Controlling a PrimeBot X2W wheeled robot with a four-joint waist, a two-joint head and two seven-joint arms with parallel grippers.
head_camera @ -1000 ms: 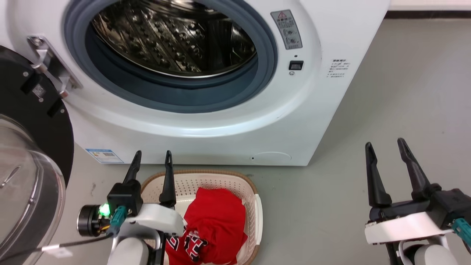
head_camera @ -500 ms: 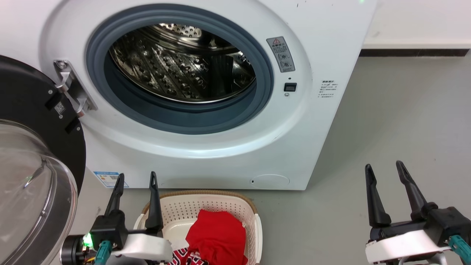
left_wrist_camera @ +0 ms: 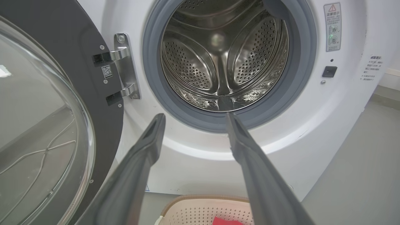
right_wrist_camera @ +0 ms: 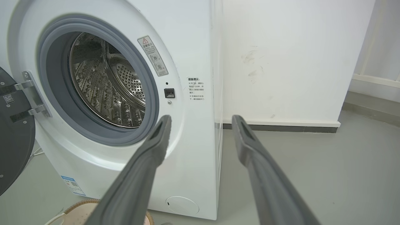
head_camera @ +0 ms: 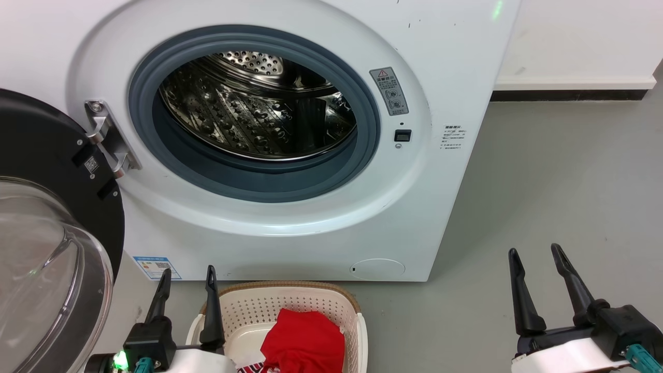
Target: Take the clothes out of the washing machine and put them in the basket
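Observation:
The white washing machine (head_camera: pixel 290 228) stands in front of me, its black-framed glass door (head_camera: pixel 46 248) swung open to the left. No fabric shows in its steel drum (head_camera: pixel 259 119), which also appears in the left wrist view (left_wrist_camera: pixel 225 56). The cream basket (head_camera: pixel 290 305) sits on the floor below the porthole, holding red clothes (head_camera: pixel 303 342). My left gripper (head_camera: pixel 187 277) hangs open by the basket's left rim, holding nothing. My right gripper (head_camera: pixel 536 256) is open over bare floor to the right, also holding nothing.
Grey floor (head_camera: pixel 559 197) spreads to the right of the machine, bounded by a white wall with a dark baseboard (head_camera: pixel 570 95). The open door takes up the lower left. A thin cable lies on the floor behind the door glass (left_wrist_camera: pixel 37 153).
The head camera has tilted up, so the machine and basket sit lower in view and more of the drum shows. Both grippers stay open, lower in the picture.

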